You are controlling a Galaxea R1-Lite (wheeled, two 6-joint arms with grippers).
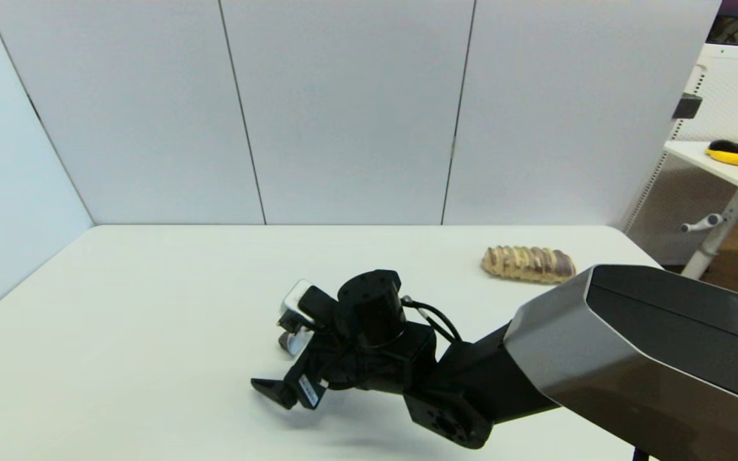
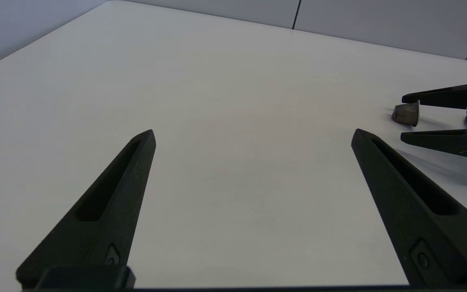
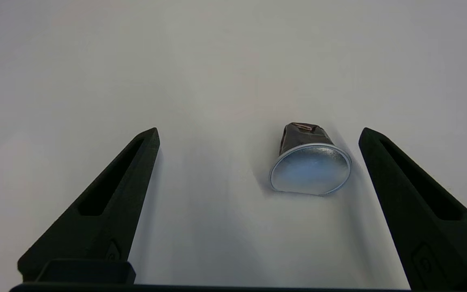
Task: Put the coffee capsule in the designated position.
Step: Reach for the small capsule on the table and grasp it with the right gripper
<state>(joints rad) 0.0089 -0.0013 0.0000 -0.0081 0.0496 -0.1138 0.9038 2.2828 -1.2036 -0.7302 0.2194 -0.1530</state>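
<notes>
The right gripper (image 3: 258,134) is hovering low with its fingers spread wide, straddling the coffee capsule (image 3: 309,166) lying on its side, nearer one finger, likely lining up a grasp. The left gripper (image 2: 253,132), also spread apart, is idling well clear of the capsule.

The right gripper (image 1: 282,362) hangs low over the white table (image 1: 119,333), well to the left of the striped bread loaf (image 1: 528,264) and nearer than it. The coffee capsule (image 1: 292,342) peeks out beside the wrist, foil face showing, lying on the table
</notes>
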